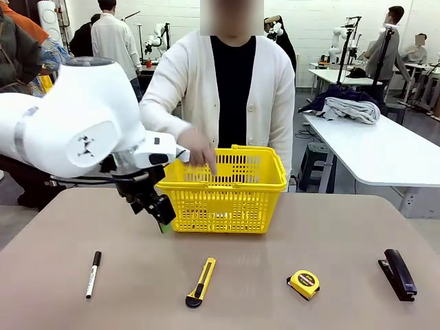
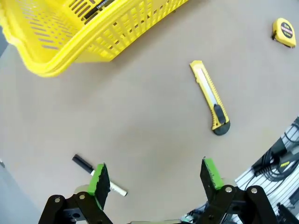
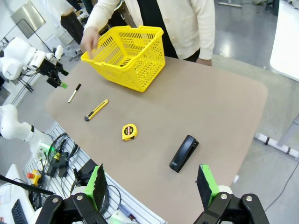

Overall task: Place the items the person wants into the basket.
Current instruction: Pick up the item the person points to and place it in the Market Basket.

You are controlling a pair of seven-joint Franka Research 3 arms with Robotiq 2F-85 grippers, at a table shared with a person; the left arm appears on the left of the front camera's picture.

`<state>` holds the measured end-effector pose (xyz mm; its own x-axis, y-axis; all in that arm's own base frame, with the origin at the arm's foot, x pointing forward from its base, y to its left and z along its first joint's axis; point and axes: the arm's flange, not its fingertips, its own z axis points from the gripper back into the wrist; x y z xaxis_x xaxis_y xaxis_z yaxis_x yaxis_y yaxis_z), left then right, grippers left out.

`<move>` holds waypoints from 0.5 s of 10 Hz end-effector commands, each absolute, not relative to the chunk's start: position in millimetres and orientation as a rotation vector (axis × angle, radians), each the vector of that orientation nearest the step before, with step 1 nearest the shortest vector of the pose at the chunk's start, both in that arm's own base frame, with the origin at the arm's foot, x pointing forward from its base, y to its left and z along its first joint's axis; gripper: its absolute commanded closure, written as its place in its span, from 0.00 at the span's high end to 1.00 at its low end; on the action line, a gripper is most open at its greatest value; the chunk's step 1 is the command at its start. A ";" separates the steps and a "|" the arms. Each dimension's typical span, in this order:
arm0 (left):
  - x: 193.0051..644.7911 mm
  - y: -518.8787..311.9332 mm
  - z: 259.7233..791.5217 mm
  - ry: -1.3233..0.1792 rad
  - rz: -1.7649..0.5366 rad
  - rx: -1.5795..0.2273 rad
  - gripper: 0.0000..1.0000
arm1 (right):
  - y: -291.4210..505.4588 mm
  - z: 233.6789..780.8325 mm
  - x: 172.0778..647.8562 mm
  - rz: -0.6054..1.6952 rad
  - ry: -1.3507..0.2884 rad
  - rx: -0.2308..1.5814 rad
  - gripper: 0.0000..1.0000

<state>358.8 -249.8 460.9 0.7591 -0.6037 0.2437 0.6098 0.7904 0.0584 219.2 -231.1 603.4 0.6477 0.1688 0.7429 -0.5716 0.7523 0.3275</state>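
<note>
The yellow basket (image 1: 223, 189) (image 2: 70, 42) (image 3: 126, 56) stands at the table's far middle, and the person's hand (image 1: 199, 155) (image 3: 88, 39) reaches in over its far-left rim. Something thin and dark (image 2: 96, 7) shows through the lattice inside. On the table near me lie the yellow-and-black utility knife (image 1: 201, 282) (image 2: 210, 98) (image 3: 96, 110) and, far right, the black stapler (image 1: 397, 273) (image 3: 184, 153). My left gripper (image 1: 161, 214) (image 2: 155, 176) hangs open beside the basket's left corner, holding nothing. High above the table's right side, my right gripper (image 3: 150, 183) is open and holds nothing.
A white marker with a black cap (image 1: 93, 273) (image 2: 83, 163) (image 3: 74, 93) lies front left, below my left gripper. A yellow tape measure (image 1: 303, 284) (image 2: 284, 31) (image 3: 129, 132) sits between knife and stapler. The brown table (image 1: 275, 234) has bare room behind that row.
</note>
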 end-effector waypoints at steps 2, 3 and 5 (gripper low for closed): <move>360.8 -282.0 435.6 -0.266 -0.641 0.019 1.00 | -231.8 603.4 220.4 0.461 -0.773 0.601 1.00; 360.8 -294.8 426.5 -0.253 -0.641 0.013 1.00 | -231.8 603.4 220.4 0.461 -0.773 0.601 1.00; 355.4 -322.2 408.4 -0.205 -0.649 -0.028 1.00 | -231.8 603.4 220.4 0.461 -0.773 0.601 1.00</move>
<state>351.9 -304.1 411.9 0.7638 -0.6143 0.1983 0.6183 0.7844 0.0487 219.2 -231.1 603.4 0.6477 0.1687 0.7430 -0.5716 0.7523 0.3275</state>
